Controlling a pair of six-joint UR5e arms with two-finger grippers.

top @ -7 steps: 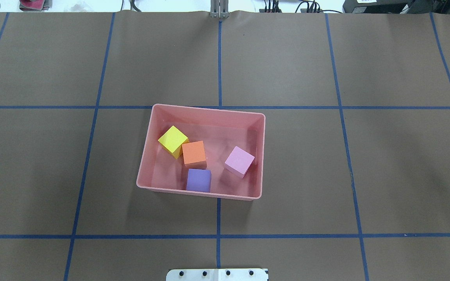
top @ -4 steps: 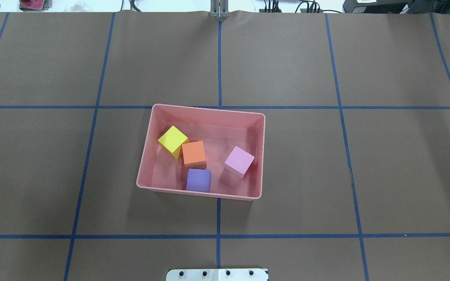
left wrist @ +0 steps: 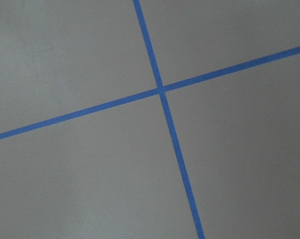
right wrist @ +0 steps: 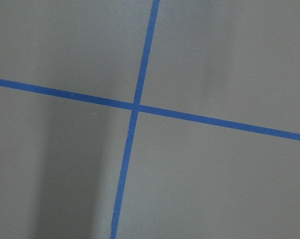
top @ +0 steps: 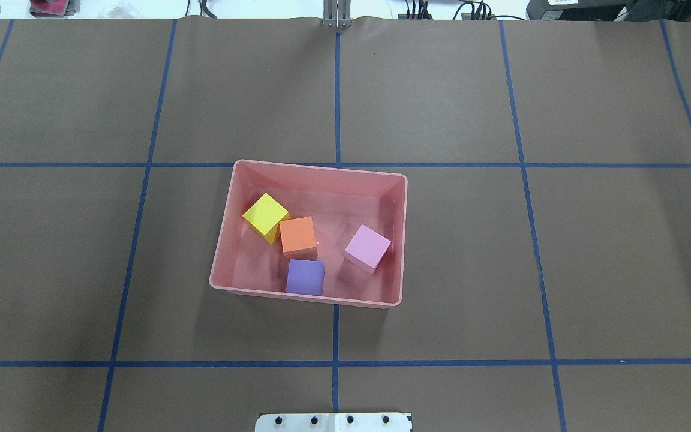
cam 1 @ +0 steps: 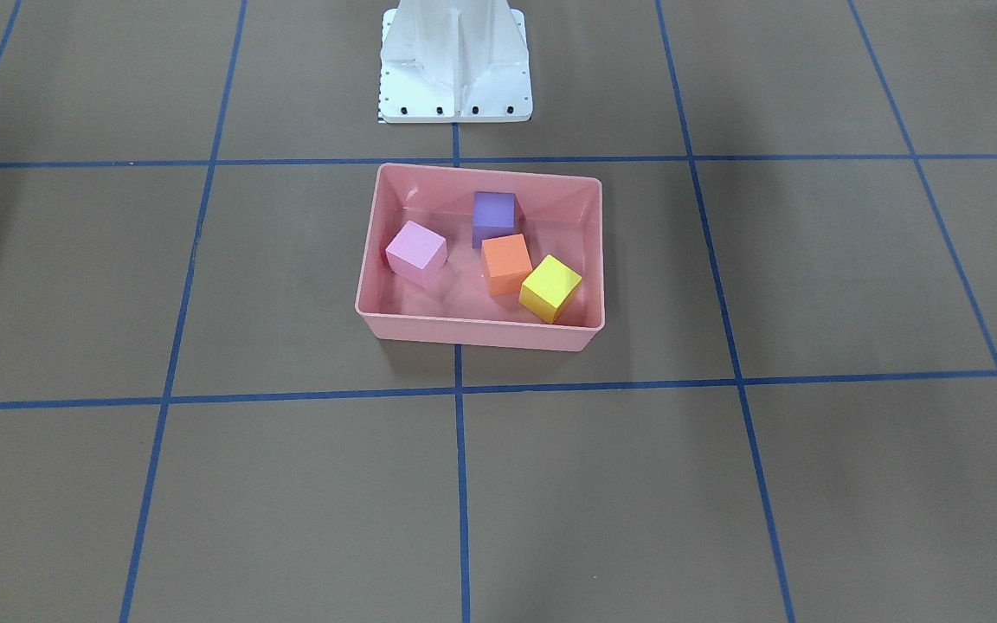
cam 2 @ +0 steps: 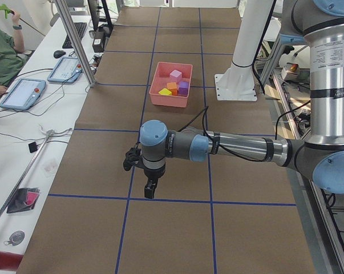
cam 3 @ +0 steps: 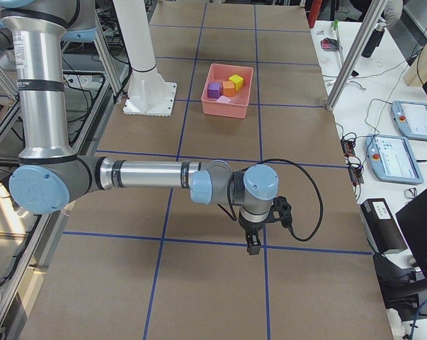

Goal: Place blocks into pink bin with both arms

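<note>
**Status: all four blocks inside the bin, both arms stationed well away from it**

I take the pink bin [top: 225,240] as my reference. It sits on the brown table [top: 501,270], with its far rim on a blue tape line [top: 336,90] and its near rim facing the white base [cam 1: 455,61].

Contents:
- The yellow cube [top: 266,216] lies toward the bin's left wall, turned diagonally. One corner meets the orange cube [top: 298,235].
- The orange cube sits near the bin's middle.
- The purple cube [top: 305,276] rests against the near wall, just beside the orange cube.
- The light pink cube [top: 367,246] stands near the right wall, apart from the other three.

Bare bin floor shows along the far wall, in the near left corner, and between the light pink cube and the other cubes.

The left arm [cam 2: 240,147] stretches out low, well to the left of the bin. The left gripper [cam 2: 150,188] points down above a tape line. The right arm [cam 3: 142,175] mirrors this, well to the right of the bin, with the right gripper [cam 3: 253,244] pointing down near a tape line. Each wrist camera shows only table and a tape crossing. Both grippers appear only in the side views, so I cannot tell their jaw opening.
</note>
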